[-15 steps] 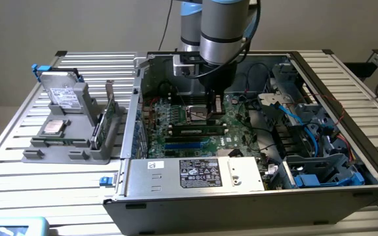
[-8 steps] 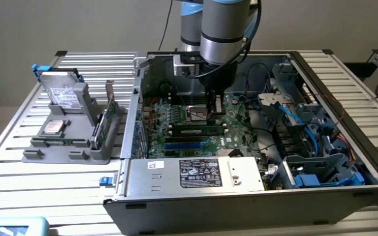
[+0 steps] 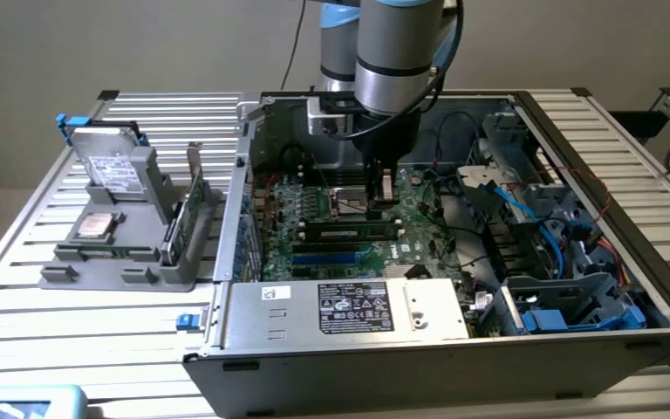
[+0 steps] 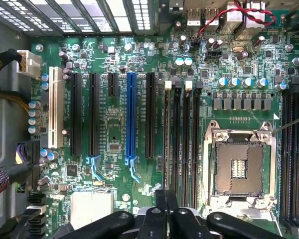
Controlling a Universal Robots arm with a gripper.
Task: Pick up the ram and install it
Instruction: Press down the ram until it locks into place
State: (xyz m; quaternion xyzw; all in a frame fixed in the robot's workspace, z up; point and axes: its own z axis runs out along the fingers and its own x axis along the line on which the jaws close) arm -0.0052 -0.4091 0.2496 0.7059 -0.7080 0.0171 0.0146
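Note:
The ram (image 3: 352, 233) is a long green stick with dark chips and a small whitish label. It stands in a black slot on the motherboard (image 3: 311, 205), between the blue slot (image 3: 324, 257) and the processor socket (image 3: 352, 206). In the wrist view the ram (image 4: 167, 144) shows edge-on as a thin strip in the first memory slot. My gripper (image 3: 383, 202) hangs above the board inside the open case, over the socket side of the ram and apart from it. Its black fingers (image 4: 165, 204) are shut together, with nothing visible between them.
A grey holder on the exterior view's left carries a silver hard drive (image 3: 119, 170) and a green expansion card (image 3: 184, 218). The power supply (image 3: 347, 305) fills the case's near side. Loose cables (image 3: 522, 218) and drive bays crowd the exterior view's right. Case walls (image 3: 242, 175) hem the board in.

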